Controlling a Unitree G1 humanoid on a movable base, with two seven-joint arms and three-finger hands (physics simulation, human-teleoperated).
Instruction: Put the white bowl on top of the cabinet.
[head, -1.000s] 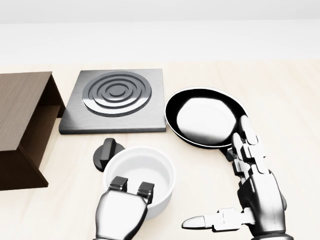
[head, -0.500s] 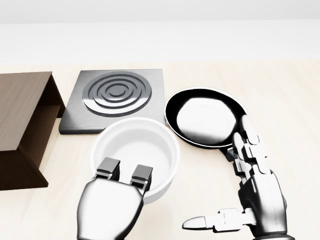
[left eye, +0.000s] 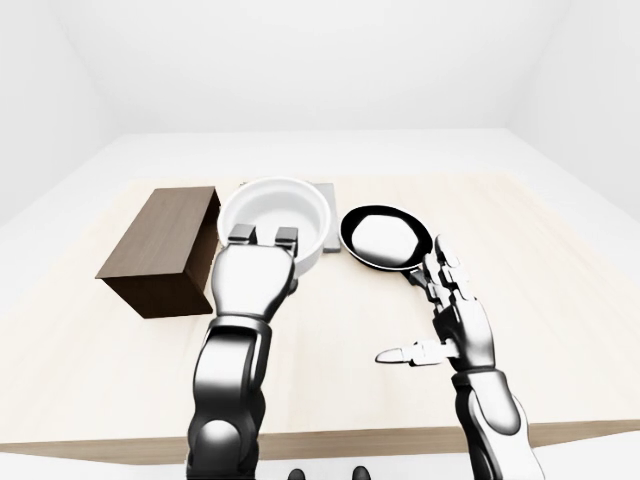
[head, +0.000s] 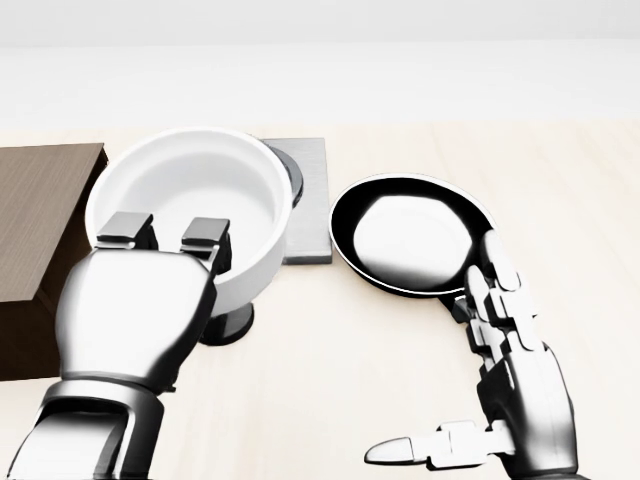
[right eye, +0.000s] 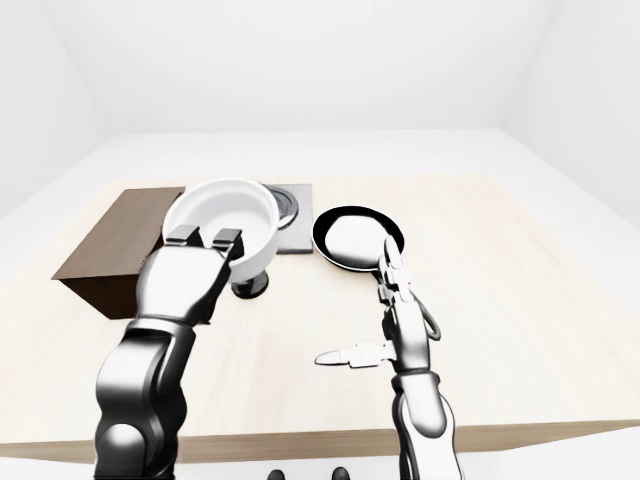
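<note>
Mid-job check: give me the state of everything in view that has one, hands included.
white bowl: upright, empty, lifted off the table in the left hand's grip.
left hand: fingers hooked over the bowl's near rim, shut on it.
right hand: open, empty, fingers spread.
cabinet: on the table, nothing on top yet.
frying pan: upright on the table, empty.
stove plate: partly hidden by the bowl.

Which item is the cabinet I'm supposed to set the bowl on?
Look along the pale wooden table to its left side in the left-eye view. The cabinet is the dark brown box there, just left of the white bowl held up by the left hand. It is the only dark wooden, box-shaped thing.
</note>
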